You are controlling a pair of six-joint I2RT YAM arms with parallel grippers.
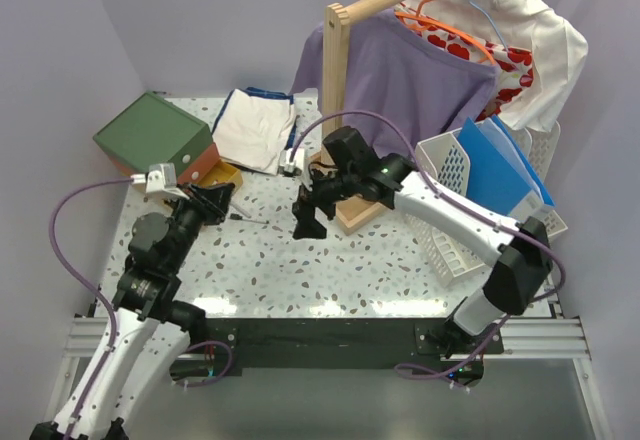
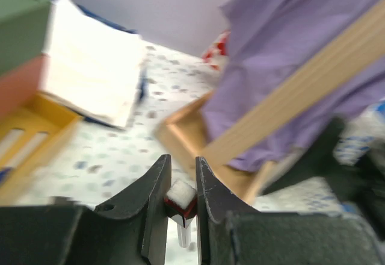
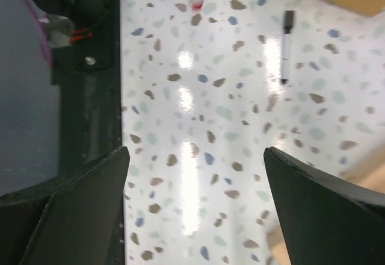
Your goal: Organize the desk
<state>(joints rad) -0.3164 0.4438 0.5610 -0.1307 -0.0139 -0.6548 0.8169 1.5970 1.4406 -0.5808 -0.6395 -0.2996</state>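
Right now the table (image 1: 330, 270) lies under both arms, its black rail at the near edge. The left arm rises from the near left corner and reaches forward, wrist held nearly level. The left pincer (image 2: 183, 168) is pressed together on a small marker (image 2: 181, 197), whose red-and-white end shows between the fingers.

The right arm comes in from the near right corner and stretches across toward the middle. The right pincer (image 3: 195, 156) hangs well above bare tabletop, spread wide and empty.

Between the two pincers a thin black pen (image 3: 287, 45) lies flat, its long axis running roughly left to right across the table. It is nearer the left pincer, but that one is occupied. I'd say the free right pincer would have to move leftward and close across the pen's length.

Farther back, a yellow tray (image 1: 225, 175) sits just beyond the left pincer, beside a green box (image 1: 150, 132). It looks like the marker's likely home.
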